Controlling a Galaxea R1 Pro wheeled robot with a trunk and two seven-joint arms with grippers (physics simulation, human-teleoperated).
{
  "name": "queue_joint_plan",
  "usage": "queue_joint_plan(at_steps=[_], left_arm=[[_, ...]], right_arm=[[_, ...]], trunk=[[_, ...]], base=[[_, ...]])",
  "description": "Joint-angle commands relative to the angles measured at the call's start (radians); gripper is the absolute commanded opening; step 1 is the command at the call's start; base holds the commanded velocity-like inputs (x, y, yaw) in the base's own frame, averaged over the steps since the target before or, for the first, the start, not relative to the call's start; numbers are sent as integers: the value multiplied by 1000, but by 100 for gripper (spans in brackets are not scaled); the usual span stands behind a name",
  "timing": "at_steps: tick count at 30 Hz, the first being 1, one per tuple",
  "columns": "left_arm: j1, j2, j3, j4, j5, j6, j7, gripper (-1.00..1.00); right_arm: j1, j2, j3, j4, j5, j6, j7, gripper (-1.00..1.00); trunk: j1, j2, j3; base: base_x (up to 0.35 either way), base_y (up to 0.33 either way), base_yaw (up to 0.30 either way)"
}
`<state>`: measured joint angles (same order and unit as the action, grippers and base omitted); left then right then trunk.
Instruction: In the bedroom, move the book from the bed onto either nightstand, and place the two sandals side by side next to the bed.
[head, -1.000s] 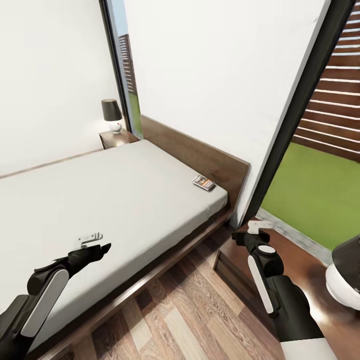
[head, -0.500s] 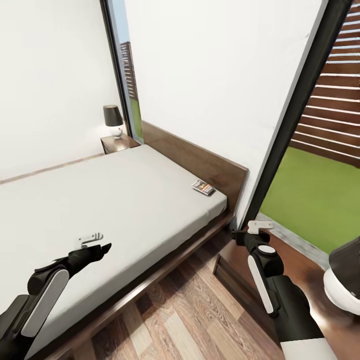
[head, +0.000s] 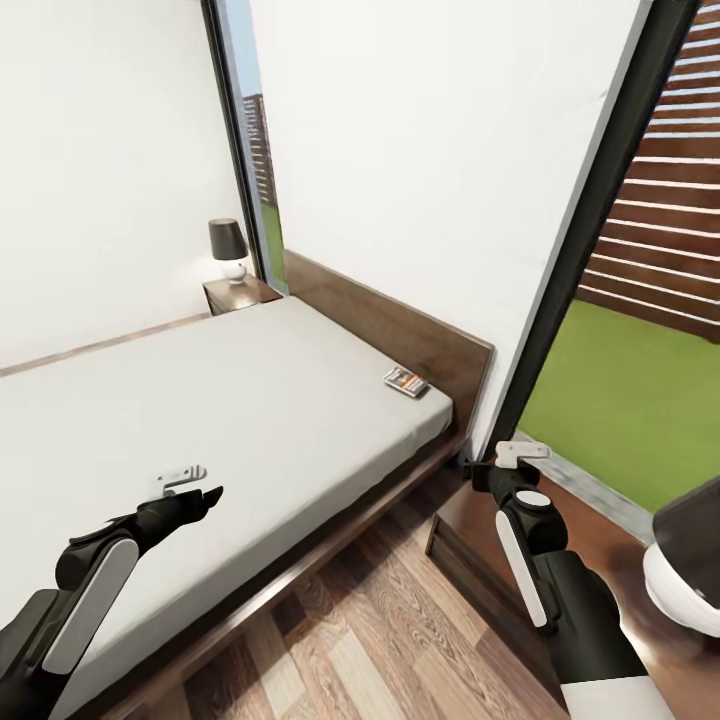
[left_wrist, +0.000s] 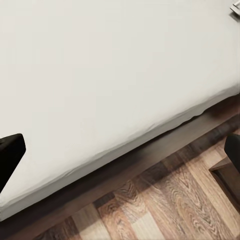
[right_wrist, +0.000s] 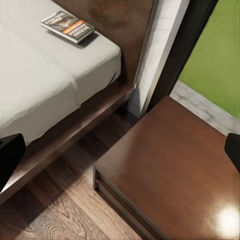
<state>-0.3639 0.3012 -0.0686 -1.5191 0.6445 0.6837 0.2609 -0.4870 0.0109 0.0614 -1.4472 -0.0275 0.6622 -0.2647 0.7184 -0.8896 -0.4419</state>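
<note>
One bed (head: 250, 400), one book (head: 406, 381) lying at its head-end corner, two nightstands, far one (head: 240, 293) upper left, near one (head: 600, 560) lower right, two lamps (head: 228, 248) (head: 685, 560), two grippers (head: 190, 485) (head: 510, 462) showing.

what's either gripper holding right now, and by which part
Nothing is held: the left gripper hovers over the bed, the right gripper over the nightstand; the book lies untouched.

White walls (head: 420, 150), wood-plank floor (head: 370, 640), 2 tall dark-framed windows (head: 640, 330) onto green grass, a small black-shaded lamp (head: 228, 247).
</note>
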Motion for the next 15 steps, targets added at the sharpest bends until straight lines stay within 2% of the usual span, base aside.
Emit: queue_joint_plan(at_steps=[1,15], left_arm=[[-1,1,-2,-1,11,2,10,100],[-1,1,-2,-1,12,2,10,100]], right_arm=[[-1,0,1,-1,-3,5,-7,100],[-1,0,1,-1,-3,5,-7,100]], trunk=[[-4,6,2],[-57,104,46]], base=[[0,0,0],[0,0,0]])
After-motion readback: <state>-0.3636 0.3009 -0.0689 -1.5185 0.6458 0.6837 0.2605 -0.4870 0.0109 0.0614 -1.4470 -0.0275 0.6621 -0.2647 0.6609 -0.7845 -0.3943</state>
